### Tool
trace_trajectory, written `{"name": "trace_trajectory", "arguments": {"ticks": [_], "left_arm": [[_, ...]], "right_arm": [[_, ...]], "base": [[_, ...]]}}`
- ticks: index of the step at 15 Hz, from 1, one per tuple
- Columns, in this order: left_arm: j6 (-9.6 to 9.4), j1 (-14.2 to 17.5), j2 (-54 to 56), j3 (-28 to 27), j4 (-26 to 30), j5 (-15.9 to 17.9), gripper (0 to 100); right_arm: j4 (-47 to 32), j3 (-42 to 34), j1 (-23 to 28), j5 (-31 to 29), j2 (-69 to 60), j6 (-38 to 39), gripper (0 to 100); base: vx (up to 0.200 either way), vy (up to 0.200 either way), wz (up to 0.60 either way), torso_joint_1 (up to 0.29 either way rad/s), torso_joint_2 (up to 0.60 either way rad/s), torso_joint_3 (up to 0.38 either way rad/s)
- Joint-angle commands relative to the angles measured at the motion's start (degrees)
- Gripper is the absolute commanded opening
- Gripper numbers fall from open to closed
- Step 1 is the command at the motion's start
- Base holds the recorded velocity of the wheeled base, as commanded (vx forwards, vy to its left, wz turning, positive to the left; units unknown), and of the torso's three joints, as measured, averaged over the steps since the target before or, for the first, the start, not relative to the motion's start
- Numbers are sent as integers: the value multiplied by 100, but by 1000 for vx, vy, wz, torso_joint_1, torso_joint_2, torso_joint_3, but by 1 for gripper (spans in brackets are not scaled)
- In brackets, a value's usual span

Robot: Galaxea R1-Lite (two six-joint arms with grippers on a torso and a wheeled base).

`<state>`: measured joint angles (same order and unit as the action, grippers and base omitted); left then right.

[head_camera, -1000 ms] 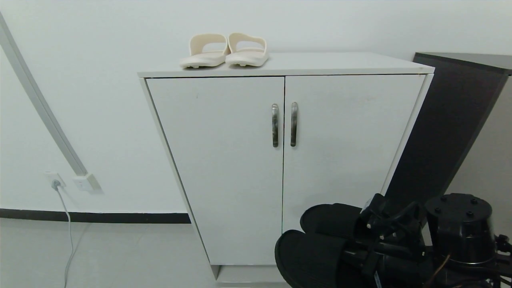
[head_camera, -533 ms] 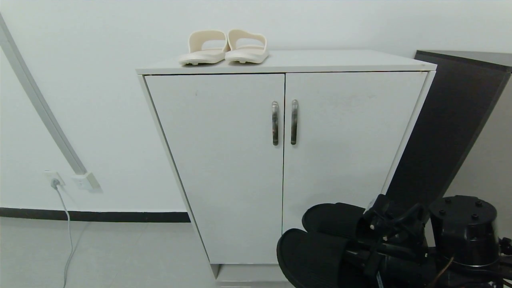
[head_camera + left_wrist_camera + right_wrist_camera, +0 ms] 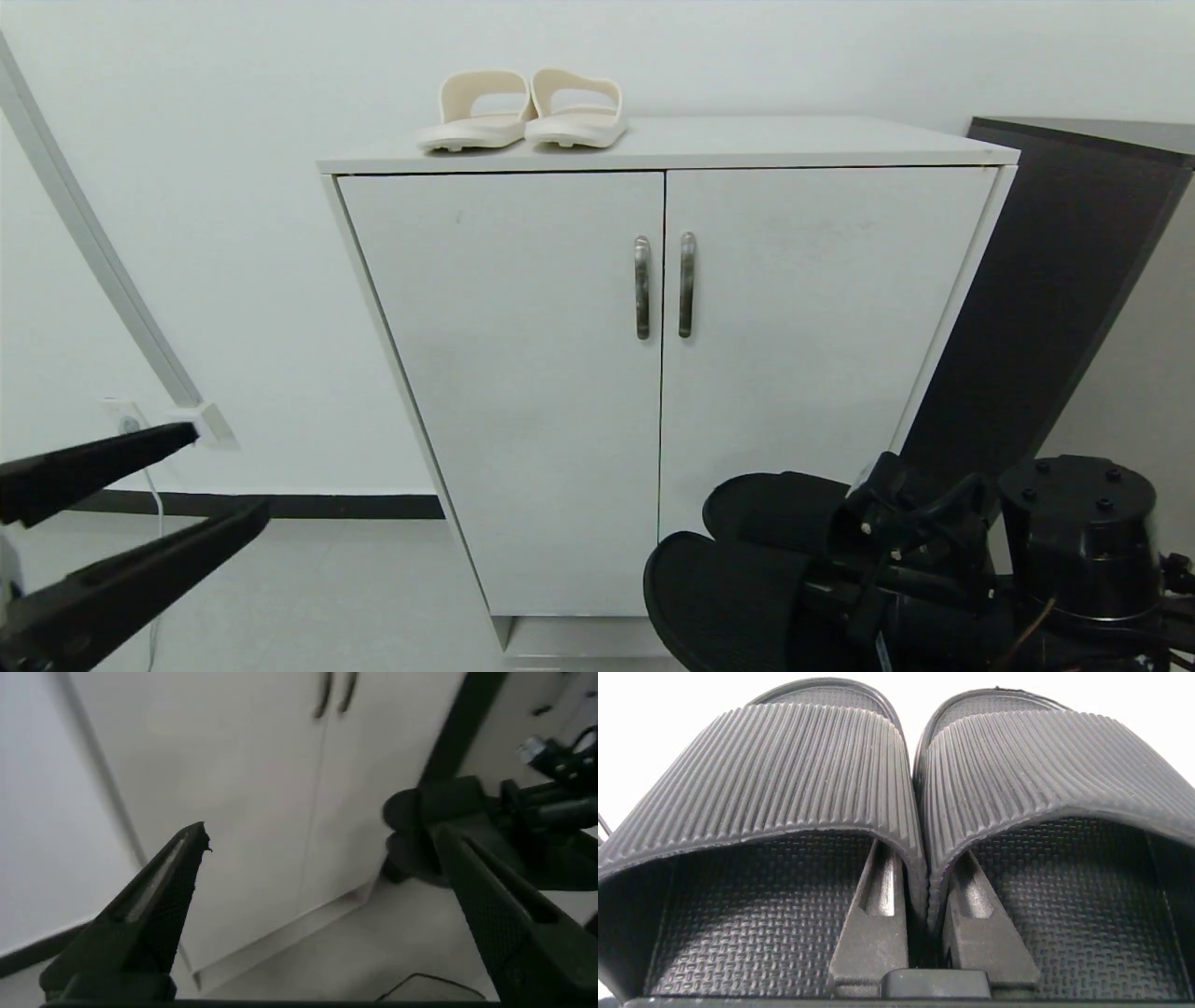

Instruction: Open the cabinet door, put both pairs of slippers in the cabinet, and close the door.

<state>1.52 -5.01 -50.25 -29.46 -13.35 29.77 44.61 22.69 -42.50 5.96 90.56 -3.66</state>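
White wall behind; the cabinet (image 3: 523,392) stands shut. The left end effector (image 3: 229,469) is spread wide, with the left handle (image 3: 642,287) up and to its right. It should close squarely round the bar, then pull along the hinge arc. The right end effector (image 3: 924,887) clamps the black slippers (image 3: 747,579); the cream slippers (image 3: 523,112) rest high above it, on the cabinet.

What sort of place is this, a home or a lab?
Likely a bare indoor room staged as a home entryway: a white two-door cabinet against a plain wall, cream slippers on its top, black slippers held in the right gripper.
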Motion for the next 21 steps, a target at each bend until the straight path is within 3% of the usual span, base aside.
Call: {"name": "trace_trajectory", "arguments": {"ticks": [1,2,3,4,7,9,11,15,16,19,21], "left_arm": [[6,-694,-1066,-429,-317,55,100],[67,-1222,-1549,-780,-423,55,100],[85,-1362,-1716,-886,-476,55,100],[94,-1705,-2217,-1176,-722,55,100],[217,-2074,-3210,-1817,-1319,55,100],[858,-2558,-3966,-2485,-1724,64,100],[1113,-2883,-4353,-2969,-1987,90,100],[2036,-3023,-5012,-4058,-2093,55,100],[2168,-3023,-5047,-4164,-2093,64,100],[2186,-3032,-5179,-4410,-2005,29,100],[2159,-3032,-5276,-4603,-1715,-375,100]], "right_arm": [[4,-10,-4,2,32,-3,0],[22,-27,-4,2,32,5,0],[22,-27,-4,2,32,5,0],[22,-36,-4,2,14,5,0],[22,-45,-4,2,23,23,0],[22,-54,-4,2,40,41,0],[13,-54,-4,2,40,41,0],[13,-54,-4,2,40,41,0],[13,-54,-4,2,40,41,0],[13,-54,-4,2,40,49,0],[13,-54,-4,2,40,49,0]], "base": [[0,0,0,0,0,0],[0,0,0,0,0,0],[0,0,0,0,0,0],[0,0,0,0,0,0],[0,0,0,0,0,0],[0,0,0,0,0,0],[0,0,0,0,0,0],[0,0,0,0,0,0],[0,0,0,0,0,0],[0,0,0,0,0,0],[0,0,0,0,0,0]]}}
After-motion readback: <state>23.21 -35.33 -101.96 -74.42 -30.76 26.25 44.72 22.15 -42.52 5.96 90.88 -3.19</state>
